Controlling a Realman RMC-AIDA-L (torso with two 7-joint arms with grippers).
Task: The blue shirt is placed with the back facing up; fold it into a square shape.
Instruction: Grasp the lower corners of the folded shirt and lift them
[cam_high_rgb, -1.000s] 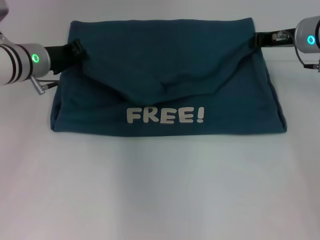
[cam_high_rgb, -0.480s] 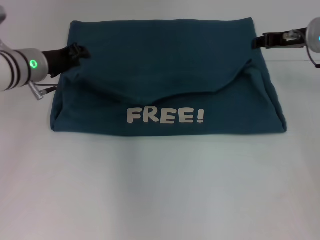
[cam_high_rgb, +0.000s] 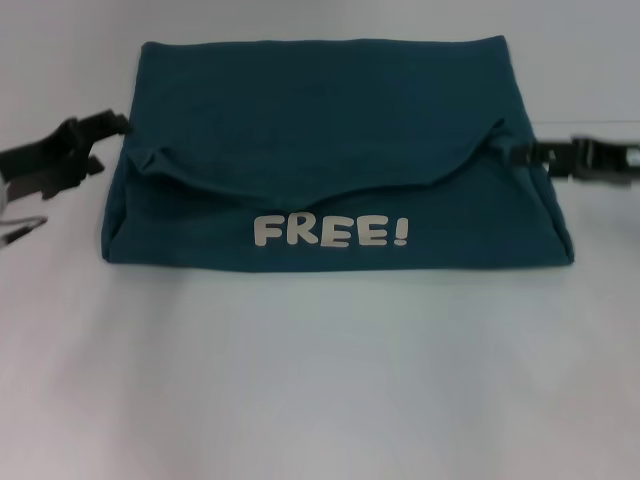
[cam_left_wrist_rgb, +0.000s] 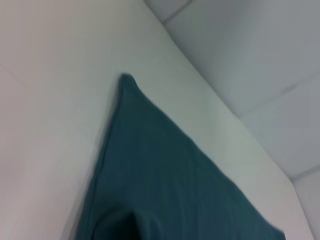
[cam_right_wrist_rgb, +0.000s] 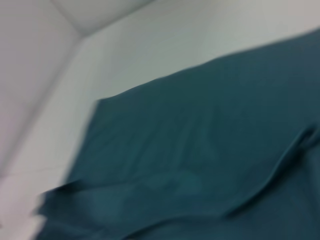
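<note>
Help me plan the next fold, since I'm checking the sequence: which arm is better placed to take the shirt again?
Probably the right. The right gripper sits at the blue shirt's side edge by the flap end, while the left gripper hangs just off the opposite edge, clear of the cloth.

Black angular fingers and brackets form the left gripper (cam_high_rgb: 95, 128), a thin grey cable loop (cam_high_rgb: 22, 232) hanging beneath it. The right gripper (cam_high_rgb: 525, 153) is a slim black linkage joined to a pale metallic section at the frame's edge.
</note>
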